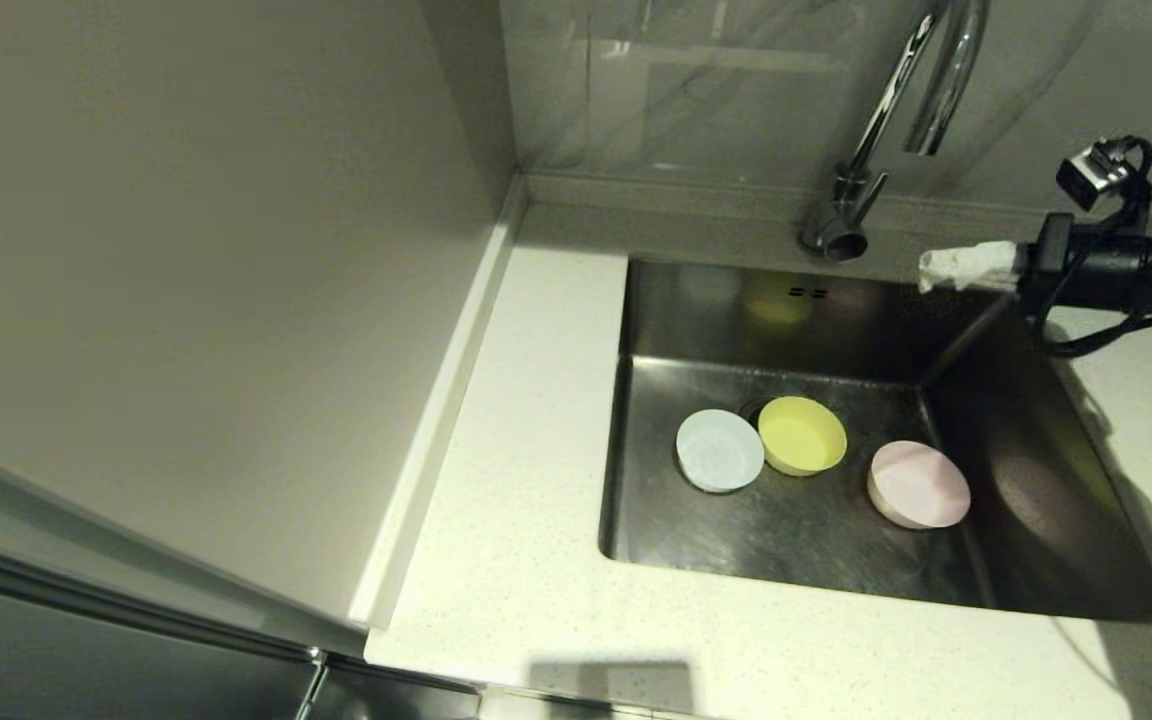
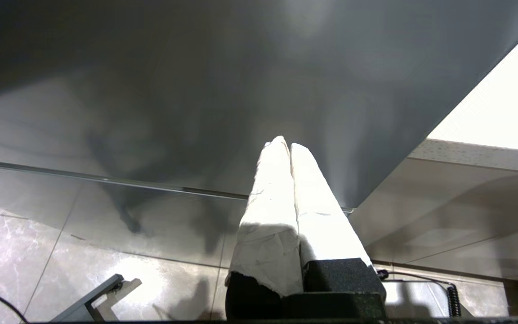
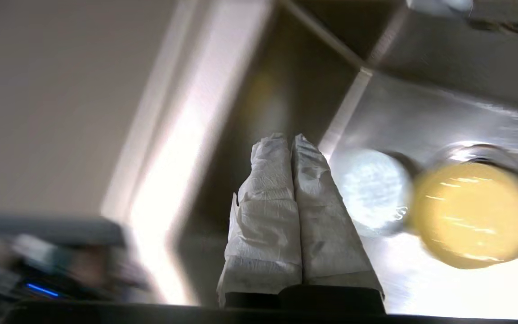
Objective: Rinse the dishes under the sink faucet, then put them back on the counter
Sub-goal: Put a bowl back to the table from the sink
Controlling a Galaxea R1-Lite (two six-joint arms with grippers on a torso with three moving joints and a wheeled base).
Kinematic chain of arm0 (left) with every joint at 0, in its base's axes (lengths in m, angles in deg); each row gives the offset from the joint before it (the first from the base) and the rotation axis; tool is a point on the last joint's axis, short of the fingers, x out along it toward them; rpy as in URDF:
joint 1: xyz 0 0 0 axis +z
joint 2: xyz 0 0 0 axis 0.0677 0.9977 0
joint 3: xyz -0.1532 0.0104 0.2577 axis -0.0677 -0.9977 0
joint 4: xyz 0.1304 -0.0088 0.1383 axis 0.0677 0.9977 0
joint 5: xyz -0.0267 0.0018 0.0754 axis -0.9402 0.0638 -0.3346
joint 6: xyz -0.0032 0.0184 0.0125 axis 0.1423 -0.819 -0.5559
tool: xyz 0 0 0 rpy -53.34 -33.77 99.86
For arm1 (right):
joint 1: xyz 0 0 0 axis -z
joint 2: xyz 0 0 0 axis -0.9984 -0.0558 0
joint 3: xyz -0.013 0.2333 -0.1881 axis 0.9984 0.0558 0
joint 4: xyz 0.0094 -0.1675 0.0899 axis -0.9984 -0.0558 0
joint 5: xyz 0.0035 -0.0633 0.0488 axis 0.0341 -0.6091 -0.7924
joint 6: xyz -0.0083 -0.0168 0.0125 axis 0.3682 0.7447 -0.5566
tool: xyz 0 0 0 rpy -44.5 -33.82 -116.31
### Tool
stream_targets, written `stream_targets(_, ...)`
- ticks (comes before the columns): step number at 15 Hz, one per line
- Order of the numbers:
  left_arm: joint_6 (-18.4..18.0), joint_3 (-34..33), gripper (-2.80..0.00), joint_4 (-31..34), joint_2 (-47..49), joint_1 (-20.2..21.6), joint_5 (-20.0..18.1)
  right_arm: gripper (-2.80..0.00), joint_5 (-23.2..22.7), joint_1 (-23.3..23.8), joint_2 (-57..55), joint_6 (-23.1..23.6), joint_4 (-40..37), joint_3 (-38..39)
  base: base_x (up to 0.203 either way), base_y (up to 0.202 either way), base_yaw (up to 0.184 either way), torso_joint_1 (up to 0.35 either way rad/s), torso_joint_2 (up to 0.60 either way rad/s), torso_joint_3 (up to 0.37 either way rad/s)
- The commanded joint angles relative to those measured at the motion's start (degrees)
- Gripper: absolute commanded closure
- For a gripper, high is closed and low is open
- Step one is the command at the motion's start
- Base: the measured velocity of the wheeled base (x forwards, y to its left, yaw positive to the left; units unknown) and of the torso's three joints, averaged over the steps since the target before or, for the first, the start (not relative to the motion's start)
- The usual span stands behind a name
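Note:
Three small bowls lie on the floor of the steel sink (image 1: 1036, 520): a white bowl (image 1: 719, 450) upright, a yellow-green bowl (image 1: 802, 434) upright beside the drain, and a pale pink bowl (image 1: 919, 484) upright to the right. The chrome faucet (image 1: 921, 90) arches over the sink's back edge. My right gripper (image 1: 926, 272), its fingers wrapped in white paper, hovers shut and empty above the sink's back right corner, right of the faucet base. In the right wrist view the white bowl (image 3: 376, 191) and yellow-green bowl (image 3: 477, 213) lie beyond the shut right gripper (image 3: 288, 138). My left gripper (image 2: 283, 143) is shut, parked down beside the cabinet.
The white speckled counter (image 1: 526, 500) runs left of and in front of the sink, with a raised edge against the left wall. A grey cabinet front (image 2: 196, 90) and tiled floor (image 2: 38, 247) fill the left wrist view.

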Motion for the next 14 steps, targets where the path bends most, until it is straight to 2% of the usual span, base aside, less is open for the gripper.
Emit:
stream_targets(1,0.04,0.0,0.0,-0.02,-0.09,0.02,0.03,0.0,0.13,0.22,-0.25,23.49,-0.71,6.07,0.0,0.0,0.0,0.0,0.0,0.0)
stream_targets(2,0.04,0.0,0.0,-0.02,-0.09,0.02,0.03,0.0,0.85,0.33,-0.87,32.12,-1.68,8.45,0.0,0.0,0.0,0.0,0.0,0.0)
stream_targets(4,0.04,0.0,0.0,-0.02,-0.09,0.02,0.03,0.0,3.1,0.48,-2.16,45.17,-3.28,13.72,0.0,0.0,0.0,0.0,0.0,0.0)
stream_targets(8,0.04,0.0,0.0,-0.02,-0.09,0.02,0.03,0.0,5.69,2.19,-8.39,63.12,-2.98,17.58,0.0,0.0,0.0,0.0,0.0,0.0)
stream_targets(9,0.04,0.0,0.0,-0.02,-0.09,0.02,0.03,0.0,5.74,2.63,-9.75,66.15,-2.83,17.43,0.0,0.0,0.0,0.0,0.0,0.0)
stream_targets(10,0.04,0.0,0.0,-0.02,-0.09,0.02,0.03,0.0,5.77,2.81,-10.55,67.29,-2.3,17.29,0.0,0.0,0.0,0.0,0.0,0.0)
stream_targets(14,0.04,0.0,0.0,-0.02,-0.09,0.02,0.03,0.0,5.77,2.74,-10.67,67.37,-1.32,17.37,0.0,0.0,0.0,0.0,0.0,0.0)
